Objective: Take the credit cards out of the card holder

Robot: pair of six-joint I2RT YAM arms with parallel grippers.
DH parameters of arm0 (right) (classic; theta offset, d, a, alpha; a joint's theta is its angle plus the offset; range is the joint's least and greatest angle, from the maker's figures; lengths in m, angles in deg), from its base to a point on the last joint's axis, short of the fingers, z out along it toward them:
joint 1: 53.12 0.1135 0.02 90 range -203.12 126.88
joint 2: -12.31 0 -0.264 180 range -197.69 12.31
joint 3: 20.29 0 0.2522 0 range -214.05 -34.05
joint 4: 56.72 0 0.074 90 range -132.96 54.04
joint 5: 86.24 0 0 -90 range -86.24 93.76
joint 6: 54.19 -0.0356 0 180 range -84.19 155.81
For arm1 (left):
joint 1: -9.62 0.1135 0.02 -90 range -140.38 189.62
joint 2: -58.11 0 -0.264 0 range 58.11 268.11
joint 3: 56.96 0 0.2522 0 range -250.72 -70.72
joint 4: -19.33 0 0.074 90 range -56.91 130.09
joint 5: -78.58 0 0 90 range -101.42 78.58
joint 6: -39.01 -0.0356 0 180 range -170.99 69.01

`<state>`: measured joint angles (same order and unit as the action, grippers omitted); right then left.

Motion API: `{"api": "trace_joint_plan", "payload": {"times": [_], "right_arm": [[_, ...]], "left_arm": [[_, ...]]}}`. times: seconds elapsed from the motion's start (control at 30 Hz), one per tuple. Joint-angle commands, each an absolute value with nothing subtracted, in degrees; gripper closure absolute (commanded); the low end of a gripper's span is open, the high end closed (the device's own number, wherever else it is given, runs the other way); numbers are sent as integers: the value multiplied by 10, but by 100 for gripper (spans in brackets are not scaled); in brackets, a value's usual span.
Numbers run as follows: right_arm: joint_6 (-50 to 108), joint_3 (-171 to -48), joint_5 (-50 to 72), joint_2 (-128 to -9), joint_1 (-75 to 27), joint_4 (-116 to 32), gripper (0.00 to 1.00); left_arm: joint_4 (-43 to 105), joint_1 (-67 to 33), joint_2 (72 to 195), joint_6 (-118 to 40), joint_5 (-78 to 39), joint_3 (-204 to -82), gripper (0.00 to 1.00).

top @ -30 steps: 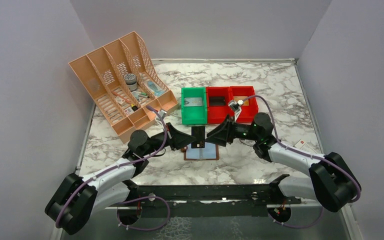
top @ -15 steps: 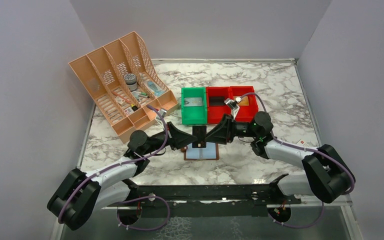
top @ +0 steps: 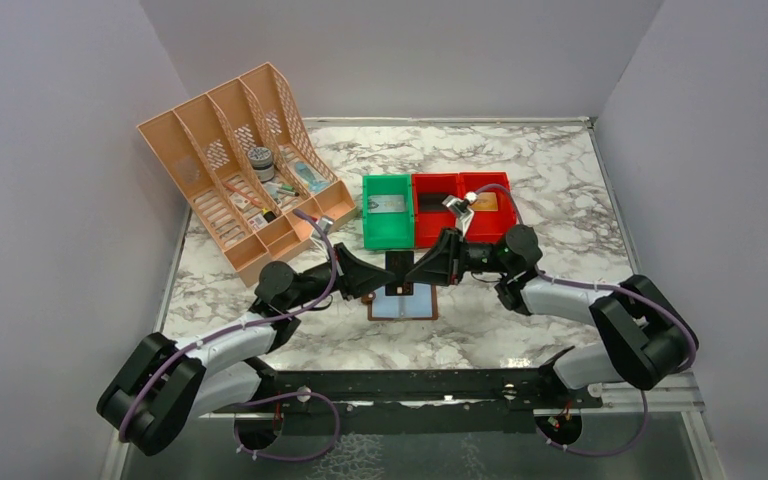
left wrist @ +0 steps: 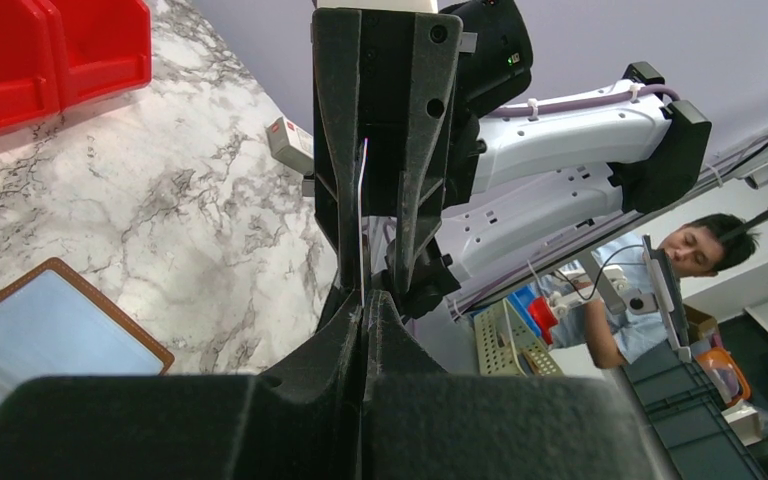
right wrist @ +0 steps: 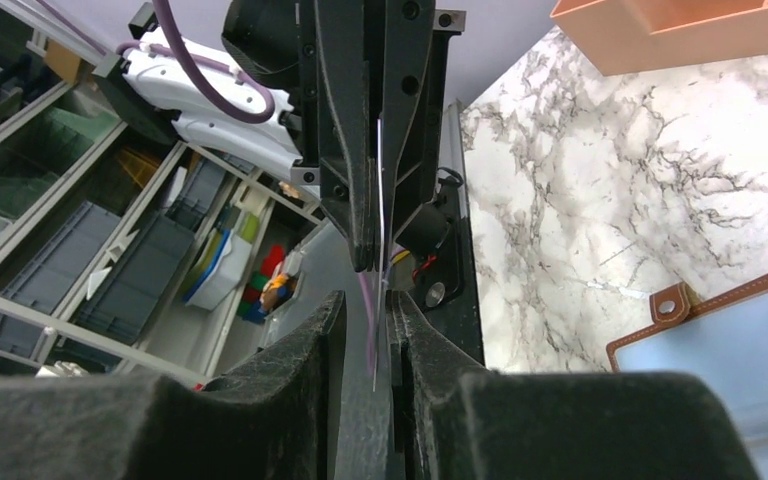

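Though nr card holder (top: 405, 305), green bin (top: 387, 236), red bins (top: 436, 229) apart.

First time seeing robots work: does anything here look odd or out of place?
A card hangs flat in mid-air, pinched by the left fingers, right fingers straddling it, above the open wallet. Nothing looks spilled or damaged.

Top view: I read bright, even, diffuse light from overhead. Shadows under the arms on the marble table (top: 550, 170) are soft and faint. There is a slight sheen along the near edge, and the walls bow a little toward the corners.

Left wrist: the left gripper (left wrist: 363, 305) is a dark, out-of-focus mass at the lens. The credit card (left wrist: 363, 220) edge shows as a thin bright line.

Right wrist: the right gripper (right wrist: 368, 305) is equally blurred and underexposed; the marble beyond is crisp and well lit.
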<state>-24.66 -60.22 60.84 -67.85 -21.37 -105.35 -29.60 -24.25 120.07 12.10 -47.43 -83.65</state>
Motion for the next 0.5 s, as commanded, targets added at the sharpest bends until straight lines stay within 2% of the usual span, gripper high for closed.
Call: {"api": "trace_joint_plan", "payload": {"times": [0.0, 0.13, 0.23, 0.27, 0.47], "right_arm": [[-266, -629, 601, -696, -198, -1100, 80], [-275, -633, 599, -711, -191, -1120, 98], [-252, -624, 588, -700, -191, -1103, 99], [-234, -622, 581, -689, -191, -1073, 99], [-95, -614, 448, -570, -217, -837, 99]], "left_arm": [[-330, -243, 1202, 121, -487, -828, 100], [-330, -243, 1201, 122, -486, -829, 100], [-330, -243, 1197, 123, -475, -823, 100], [-324, -243, 1194, 122, -468, -819, 97], [-214, -243, 1164, 85, -452, -820, 35]]}}
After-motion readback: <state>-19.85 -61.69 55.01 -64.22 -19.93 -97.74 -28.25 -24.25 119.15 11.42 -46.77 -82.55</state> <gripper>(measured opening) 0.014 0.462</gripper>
